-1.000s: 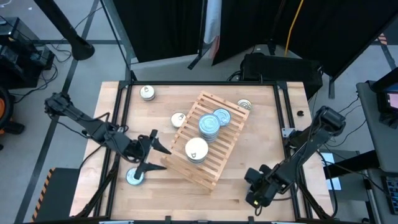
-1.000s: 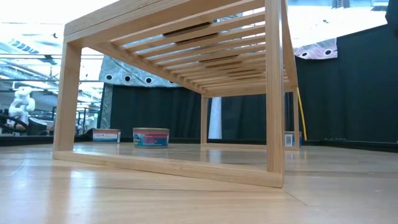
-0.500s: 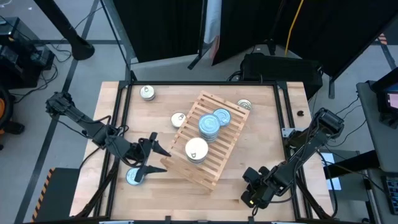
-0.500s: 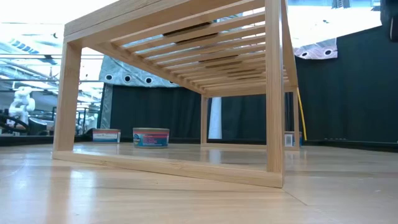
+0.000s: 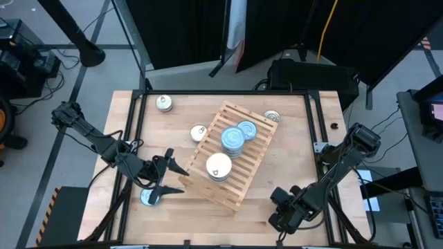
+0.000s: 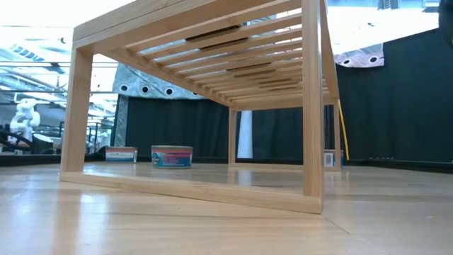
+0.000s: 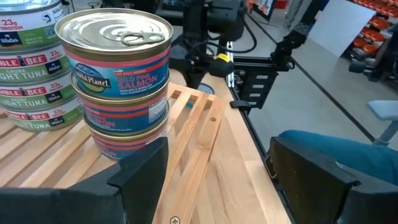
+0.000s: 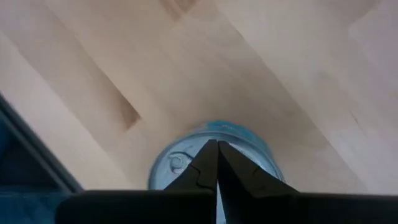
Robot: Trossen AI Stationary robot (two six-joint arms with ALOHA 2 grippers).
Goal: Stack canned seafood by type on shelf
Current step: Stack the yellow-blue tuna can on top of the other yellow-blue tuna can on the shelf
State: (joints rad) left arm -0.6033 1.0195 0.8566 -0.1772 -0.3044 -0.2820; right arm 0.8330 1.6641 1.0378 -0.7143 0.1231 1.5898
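Wooden slats of the shelf [image 5: 232, 153] carry two sorted piles: a blue-topped stack [image 5: 234, 138] near the middle and a silver-topped salmon stack [image 5: 219, 166] toward its near end, which the left wrist view shows as pink-labelled tins [image 7: 119, 74] beside tuna tins [image 7: 34, 68]. The left gripper [image 5: 168, 174] sits high at the shelf's left corner with its fingers spread wide and nothing between them, well above a loose tin [image 5: 149, 197] on the tabletop [image 5: 277, 180]. The right gripper [image 5: 282, 220] hangs at the table's near right edge, fingers pressed together and holding nothing, directly above another blue-topped tin [image 8: 214, 158]. Three more tins lie loose: one at the far left [image 5: 164, 103], one just beside the shelf's left edge [image 5: 199, 132], one at its far corner [image 5: 272, 117]. Sorting looks partly done, with five tins still off the rack. The likely next move is for the right gripper to open over the tin below it, straddle it and close.
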